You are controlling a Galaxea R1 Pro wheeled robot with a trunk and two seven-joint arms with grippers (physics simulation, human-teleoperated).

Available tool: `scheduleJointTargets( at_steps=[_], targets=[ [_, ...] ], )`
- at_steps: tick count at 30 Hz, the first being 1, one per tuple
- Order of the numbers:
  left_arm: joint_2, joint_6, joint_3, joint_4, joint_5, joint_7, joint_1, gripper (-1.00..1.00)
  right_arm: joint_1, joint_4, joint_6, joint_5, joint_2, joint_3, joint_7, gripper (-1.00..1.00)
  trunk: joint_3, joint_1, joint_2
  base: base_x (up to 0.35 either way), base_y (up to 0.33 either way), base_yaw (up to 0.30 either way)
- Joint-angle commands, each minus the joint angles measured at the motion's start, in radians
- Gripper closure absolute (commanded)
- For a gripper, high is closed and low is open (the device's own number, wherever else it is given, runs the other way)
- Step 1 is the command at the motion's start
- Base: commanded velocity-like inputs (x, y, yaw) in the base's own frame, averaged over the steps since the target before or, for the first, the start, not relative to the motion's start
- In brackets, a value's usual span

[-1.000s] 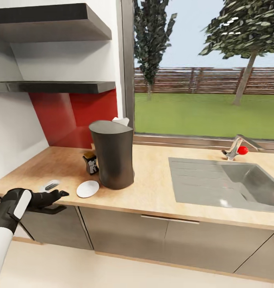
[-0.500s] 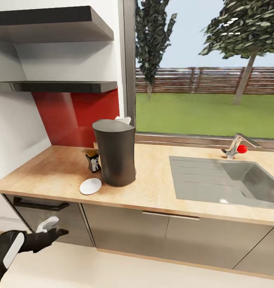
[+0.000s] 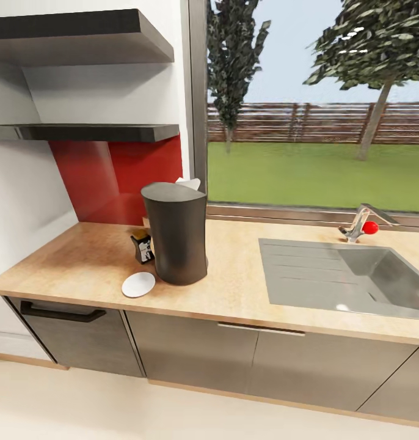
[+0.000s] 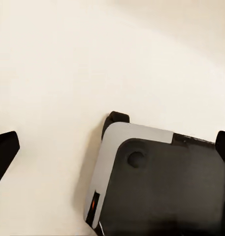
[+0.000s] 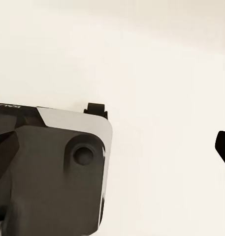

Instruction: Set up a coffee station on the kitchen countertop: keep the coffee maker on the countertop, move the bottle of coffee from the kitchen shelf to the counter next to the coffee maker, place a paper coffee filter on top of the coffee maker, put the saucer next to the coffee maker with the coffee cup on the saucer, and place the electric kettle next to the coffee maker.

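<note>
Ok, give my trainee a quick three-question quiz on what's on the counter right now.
1. True or false: the saucer lies on the kitchen countertop in front of the coffee maker.
2. What white thing sits on the coffee maker's top? A) paper coffee filter B) coffee cup
3. Which item stands beside the coffee maker, on the red wall's side?

Key: 1 true; 2 A; 3 the bottle of coffee.

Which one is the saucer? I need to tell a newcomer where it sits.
Find the coffee maker, the tall dark column on the wood countertop. The saucer lies at its foot toward the counter's front edge: flat, round, plain white, unlike the small labelled jar behind it.
</note>
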Motion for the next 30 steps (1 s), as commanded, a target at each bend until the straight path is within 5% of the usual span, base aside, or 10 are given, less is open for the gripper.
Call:
scheduleJointTargets(
  at_steps=[1, 3, 6, 11, 14, 18, 30],
  targets=[
    [-0.002, -0.029, 0.004, 0.034, -0.007, -0.003, 0.0, -1.0, 0.0, -0.008, 0.0, -0.004, -0.001, 0.007, 0.003, -1.0, -0.002, 0.001, -0.002, 0.0, 0.0, 0.0],
    [-0.015, -0.159, 0.003, 0.138, -0.069, 0.014, 0.002, -1.0, 0.0, -0.019, -0.037, -0.005, 0.006, 0.007, 0.003, -1.0, -0.002, 0.001, -0.002, 0.0, 0.0, 0.0],
    [-0.047, -0.248, 0.002, 0.227, -0.124, 0.09, 0.006, -1.0, 0.0, -0.023, -0.084, -0.005, 0.027, 0.005, 0.003, -1.0, -0.002, 0.001, -0.002, 0.0, 0.0, 0.0],
    [-0.118, -0.296, 0.001, 0.283, -0.183, 0.344, 0.04, -1.0, 0.0, -0.012, -0.109, -0.005, 0.04, 0.004, 0.003, -1.0, -0.002, 0.001, -0.002, 0.0, 0.0, 0.0],
    [-0.152, -0.299, 0.0, 0.287, -0.196, 0.415, 0.047, -1.0, 0.0, -0.009, -0.112, -0.005, 0.039, 0.003, 0.003, -1.0, -0.002, 0.001, -0.002, 0.0, 0.0, 0.0],
    [-0.176, -0.3, 0.0, 0.285, -0.206, 0.45, 0.048, -1.0, 0.001, -0.008, -0.117, -0.007, 0.034, 0.003, 0.002, -1.0, -0.002, 0.001, -0.002, 0.0, 0.0, 0.0],
    [-0.18, -0.304, 0.005, 0.28, -0.201, 0.458, 0.05, -1.0, 0.0, -0.002, -0.117, -0.008, 0.033, 0.001, 0.0, -1.0, -0.002, 0.001, -0.002, 0.0, 0.0, -0.003]
  ],
)
